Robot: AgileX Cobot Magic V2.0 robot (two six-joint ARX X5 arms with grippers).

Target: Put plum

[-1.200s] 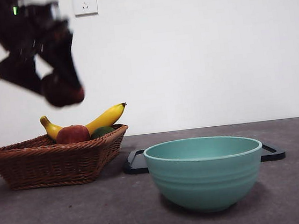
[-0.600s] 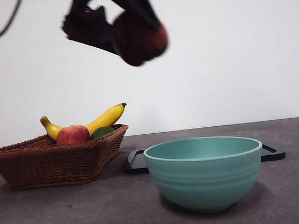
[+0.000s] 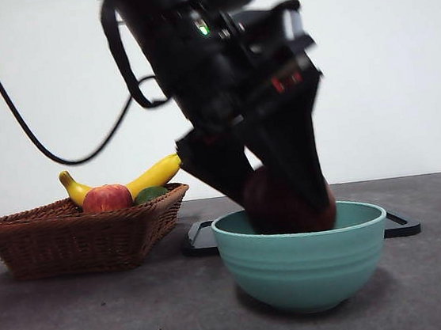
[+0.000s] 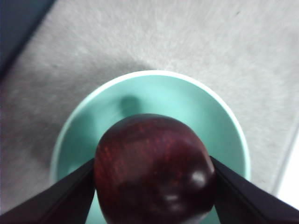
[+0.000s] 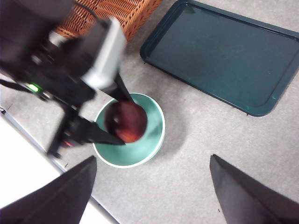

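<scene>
Carrying the plum (image 3: 289,205) down from high above the table, the left gripper (image 4: 154,186) now has it dipping inside the rim of the teal bowl (image 3: 304,271).

Half a second ago the fruit hung in open air, left of the bowl and well above it; a second ago it was over the wicker basket (image 3: 77,237), where the apple (image 3: 106,199), banana (image 3: 154,175) and a green fruit (image 3: 150,194) remain. Both black jaws are clamped against the plum's sides, so it is held rather than resting, and whether it touches the bowl's floor cannot be told. The right gripper (image 5: 154,191) waits high above, jaws spread wide and empty. Beyond the bowl lies a dark tray (image 5: 224,56). The delivery looks nearly done; only the release appears left.
</scene>
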